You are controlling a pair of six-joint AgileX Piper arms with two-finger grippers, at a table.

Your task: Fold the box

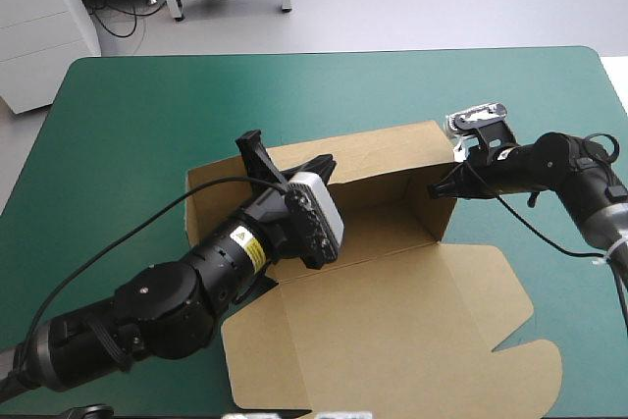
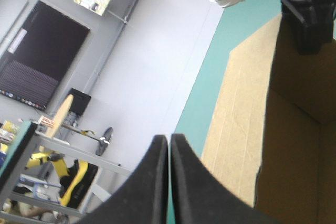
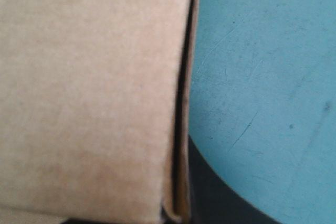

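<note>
The brown box (image 1: 392, 321) stands mid-table with its back and side walls raised and its lid lying flat toward the front edge. My left gripper (image 1: 316, 164) is in the air well above the box near its left part. In the left wrist view its black fingers (image 2: 157, 182) meet in a pointed arch, shut, with the board (image 2: 247, 119) just beside them. My right gripper (image 1: 442, 186) is at the box's right wall. The right wrist view shows the wall's edge (image 3: 181, 129) running between its fingers, one black finger (image 3: 220, 198) against the outer side, shut on it.
Bare teal-green cover (image 1: 147, 125) lies left of and behind the box, and more (image 3: 262, 77) outside the right wall. The flat lid reaches almost to the table's front edge. The right arm stretches in over the table's right side.
</note>
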